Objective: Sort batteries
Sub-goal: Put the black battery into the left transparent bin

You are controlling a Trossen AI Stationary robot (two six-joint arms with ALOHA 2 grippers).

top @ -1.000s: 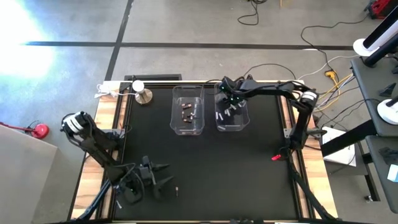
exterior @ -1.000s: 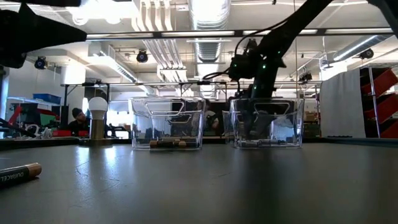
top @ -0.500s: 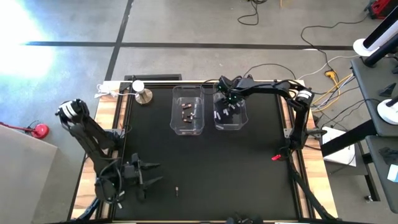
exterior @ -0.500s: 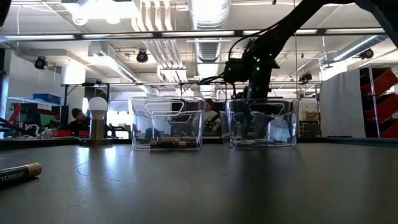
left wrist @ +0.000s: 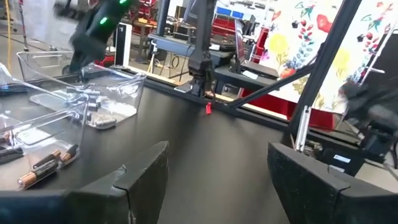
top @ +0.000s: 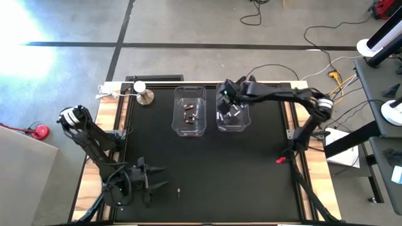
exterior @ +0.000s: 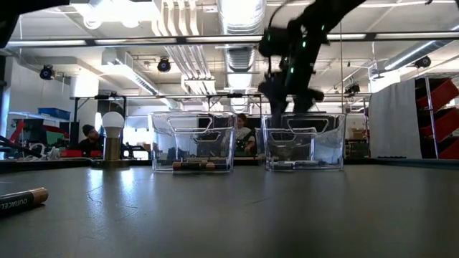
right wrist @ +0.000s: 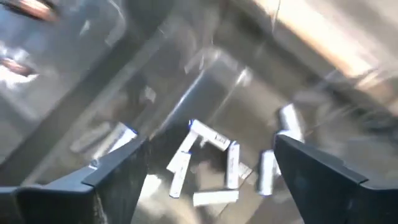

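Two clear plastic bins stand at the table's far middle. The left bin (top: pixel 190 112) holds dark reddish batteries (left wrist: pixel 46 165). The right bin (top: pixel 233 114) holds white batteries (right wrist: pixel 211 155) lying on its floor. One dark battery (top: pixel 178 193) lies alone on the mat near the near edge, and it shows close up in the low view (exterior: pixel 21 201). My right gripper (top: pixel 226 103) hangs open above the right bin (exterior: pixel 305 140), fingers pointing down (right wrist: pixel 211 180). My left gripper (top: pixel 154 179) is open near the near left corner, left of the lone battery (left wrist: pixel 217 180).
A round silver knob-like object with a white ball (top: pixel 144 93) stands at the far left of the mat (exterior: pixel 112 136). A small red thing (top: pixel 279 159) lies by the right edge. Bare black mat stretches between the bins and the near edge.
My right gripper has risen out of the right bin and now hangs above its rim. My left arm has drawn back a little toward the table's left edge.
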